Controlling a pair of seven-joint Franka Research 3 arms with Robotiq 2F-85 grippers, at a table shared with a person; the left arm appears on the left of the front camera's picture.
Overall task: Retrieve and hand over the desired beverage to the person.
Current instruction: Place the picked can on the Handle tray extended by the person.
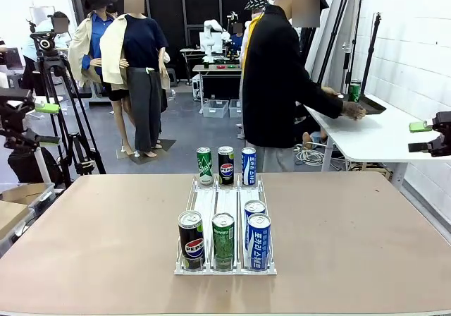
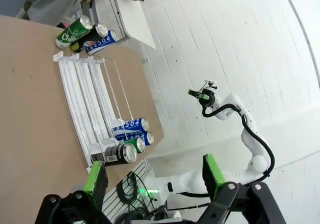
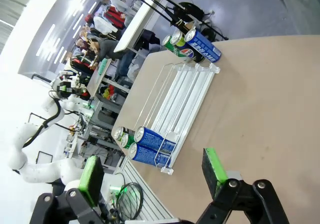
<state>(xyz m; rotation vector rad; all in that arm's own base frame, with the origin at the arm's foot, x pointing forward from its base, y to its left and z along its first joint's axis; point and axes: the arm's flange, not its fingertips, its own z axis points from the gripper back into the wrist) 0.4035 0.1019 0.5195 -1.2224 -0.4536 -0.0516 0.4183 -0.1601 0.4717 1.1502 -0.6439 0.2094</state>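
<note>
1. Left gripper (image 2: 152, 181) has its jaws spread wide, holding nothing, off the table's left.
2. Right gripper (image 3: 150, 171) is likewise wide open and empty.
3. Seven cans stand in the white rack (image 1: 215, 204): four near, three far.
4. The person (image 1: 278, 83) stands beyond, turned toward the side table (image 1: 380, 136).

Seven cans (image 1: 224, 240), one rack (image 1: 215, 202), one person (image 1: 276, 83), two claws (image 2: 152, 176)

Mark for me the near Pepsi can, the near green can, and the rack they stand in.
Near Pepsi can (image 1: 191, 239), front view, on its logo side.
Near green can (image 1: 223, 240), front view, mid-body.
Rack (image 1: 215, 202), front view, bare white lane between the can rows.
</note>
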